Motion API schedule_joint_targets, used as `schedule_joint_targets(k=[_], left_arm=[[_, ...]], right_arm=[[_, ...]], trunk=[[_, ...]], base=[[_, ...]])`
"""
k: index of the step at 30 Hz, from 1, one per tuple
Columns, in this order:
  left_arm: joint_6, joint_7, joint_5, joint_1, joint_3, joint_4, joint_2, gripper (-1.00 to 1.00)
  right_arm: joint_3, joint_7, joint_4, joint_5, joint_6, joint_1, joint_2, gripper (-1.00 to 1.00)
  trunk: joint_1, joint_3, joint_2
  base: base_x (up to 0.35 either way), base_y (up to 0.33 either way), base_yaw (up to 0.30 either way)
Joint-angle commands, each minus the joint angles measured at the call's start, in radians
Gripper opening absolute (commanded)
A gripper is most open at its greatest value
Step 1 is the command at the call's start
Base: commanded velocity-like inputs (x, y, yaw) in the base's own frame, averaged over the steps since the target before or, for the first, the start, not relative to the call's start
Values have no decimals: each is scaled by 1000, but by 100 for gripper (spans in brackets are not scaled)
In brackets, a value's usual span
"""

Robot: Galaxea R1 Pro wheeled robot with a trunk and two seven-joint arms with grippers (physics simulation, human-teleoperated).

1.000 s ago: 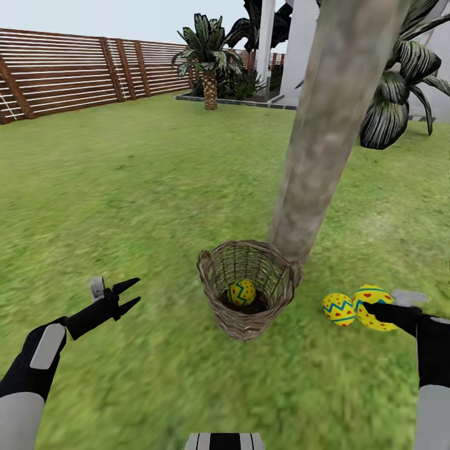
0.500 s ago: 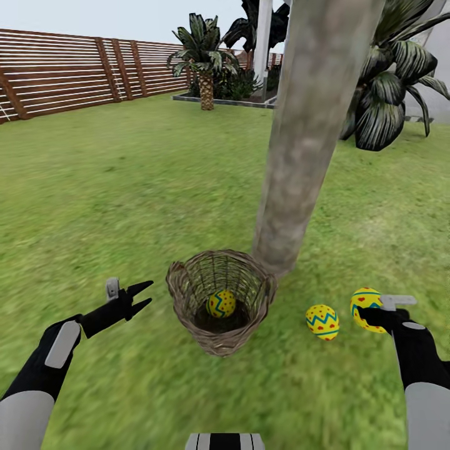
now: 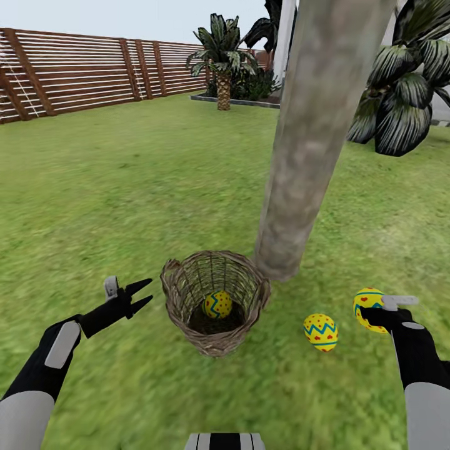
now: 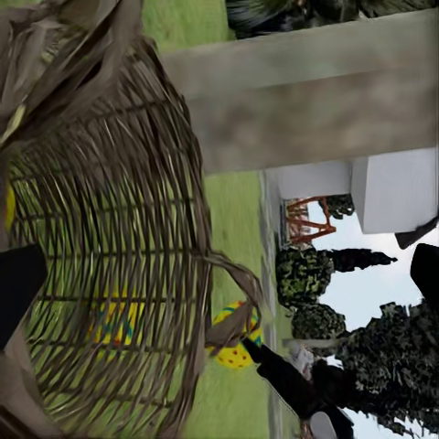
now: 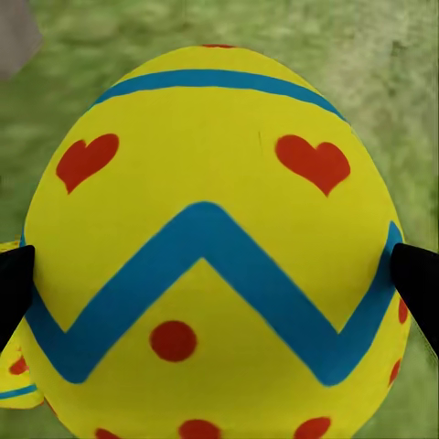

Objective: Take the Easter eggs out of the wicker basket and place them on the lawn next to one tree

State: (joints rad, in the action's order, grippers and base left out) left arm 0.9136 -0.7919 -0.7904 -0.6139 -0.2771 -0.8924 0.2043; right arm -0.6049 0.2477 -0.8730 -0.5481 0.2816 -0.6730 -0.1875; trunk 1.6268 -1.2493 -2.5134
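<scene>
While one egg (image 3: 218,304) stays basketed (image 3: 212,300) — right claw (image 3: 369,312) grips another (image 3: 367,306).

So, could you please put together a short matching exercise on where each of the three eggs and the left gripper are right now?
Things:
1. egg with hearts
2. egg with red dots
3. egg with blue zigzag
4. left gripper

Places or states:
A. inside the wicker basket
B. lying free on the lawn by the tree
C. open, holding nothing
D. between the right gripper fingers

Pairs: 1-D, 2-B, 3-A, 4-C
</scene>
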Motion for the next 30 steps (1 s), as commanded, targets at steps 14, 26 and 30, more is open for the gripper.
schedule_joint_targets(k=[14, 26, 30], left_arm=[[1, -4, 2, 1, -1, 0, 0, 100], [-20, -53, 1, 6, -5, 6, 4, 100], [-10, -52, -3, 6, -9, 6, 9, 100]], right_arm=[[98, -25, 81, -10, -13, 0, 1, -100], [105, -25, 104, -6, -14, 0, 8, -100], [105, -22, 97, -5, -14, -2, 5, -100]], trunk=[[0, -1, 0], [0, -1, 0], [2, -16, -1]], base=[[-1, -334, 290], [0, -19, 17], [0, 0, 0]])
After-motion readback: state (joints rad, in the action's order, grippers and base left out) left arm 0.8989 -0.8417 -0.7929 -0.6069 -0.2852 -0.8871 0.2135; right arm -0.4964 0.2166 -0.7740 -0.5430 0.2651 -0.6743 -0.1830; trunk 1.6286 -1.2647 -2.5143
